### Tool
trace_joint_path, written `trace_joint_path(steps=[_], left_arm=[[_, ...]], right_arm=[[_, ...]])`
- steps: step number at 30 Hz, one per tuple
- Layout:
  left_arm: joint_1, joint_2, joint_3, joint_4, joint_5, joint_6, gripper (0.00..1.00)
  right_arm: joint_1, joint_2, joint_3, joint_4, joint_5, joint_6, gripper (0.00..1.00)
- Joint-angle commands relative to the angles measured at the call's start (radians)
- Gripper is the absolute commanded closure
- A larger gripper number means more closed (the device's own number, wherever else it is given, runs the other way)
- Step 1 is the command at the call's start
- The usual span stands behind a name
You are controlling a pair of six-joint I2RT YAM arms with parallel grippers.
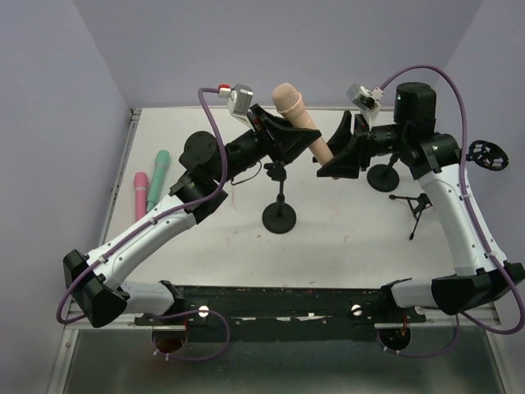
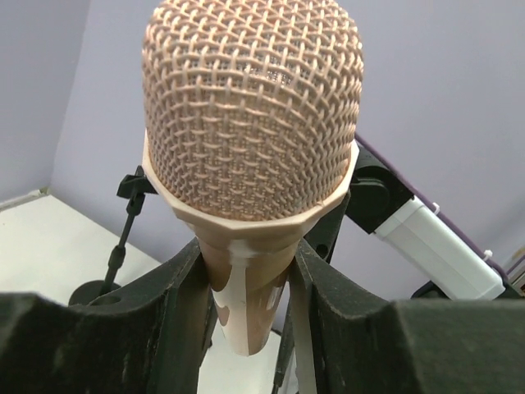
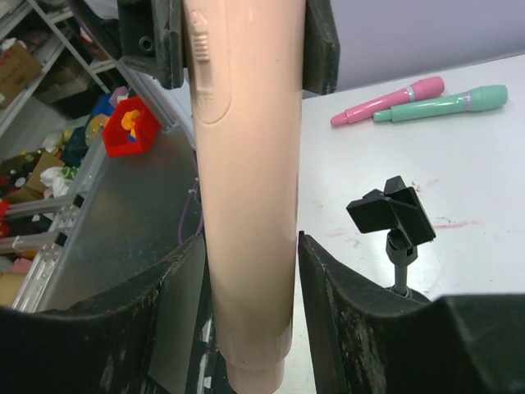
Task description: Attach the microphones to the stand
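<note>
Near-centre table (image 1: 344, 246) is open to you. By the centre stand (image 1: 279, 218), left gripper (image 1: 305, 133) and right gripper (image 1: 330, 154) crowd the peach microphone (image 1: 289, 100). A round-based stand (image 1: 383, 176) and small tripod (image 1: 419, 207) clutter the right; pink microphone (image 1: 141, 193) and green microphone (image 1: 159, 171) lie far left.

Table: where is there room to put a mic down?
Bare table lies between the middle stand and the tripod, and in front of that stand, by the near rail. Crowded: far middle, where the left gripper and right gripper flank the tan mic; the left side has the pink mic and green mic.
</note>
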Motion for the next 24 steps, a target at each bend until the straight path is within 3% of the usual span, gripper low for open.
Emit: trace_joint_path(steps=[1,5,9,12,13,16,18,20,24], left_arm=[[-0.011,-0.024,-0.005,0.117,-0.046,-0.029,0.96],[-0.017,-0.015,-0.001,0.126,-0.05,-0.031,0.96],[-0.017,-0.006,0.002,0.122,-0.045,-0.029,0.96],[-0.017,-0.012,0.004,0.105,-0.03,-0.022,0.92],[-0.016,-0.018,0.001,0.096,-0.022,-0.014,0.86],[0.003,-0.068,-0.017,0.039,0.021,0.009,0.35],[0.03,-0.119,-0.046,-0.03,0.067,0.034,0.16],[0.075,-0.183,-0.088,-0.1,0.131,0.072,0.06],[0.191,-0.321,-0.2,-0.28,0.272,0.223,0.03]], right_arm=[[-0.002,-0.01,-0.043,0.153,-0.109,0.135,0.41],[-0.002,-0.027,-0.077,0.202,-0.109,0.191,0.46],[-0.002,-0.032,-0.073,0.198,-0.103,0.183,0.73],[-0.002,-0.032,-0.056,0.164,-0.089,0.137,0.83],[-0.002,-0.032,-0.047,0.138,-0.077,0.11,0.84],[-0.007,-0.026,-0.007,0.022,-0.011,-0.004,0.86],[-0.011,-0.02,0.015,-0.046,0.049,-0.091,0.87],[-0.013,-0.012,0.032,-0.1,0.101,-0.162,0.87],[-0.018,0.0,0.039,-0.15,0.141,-0.265,0.87]])
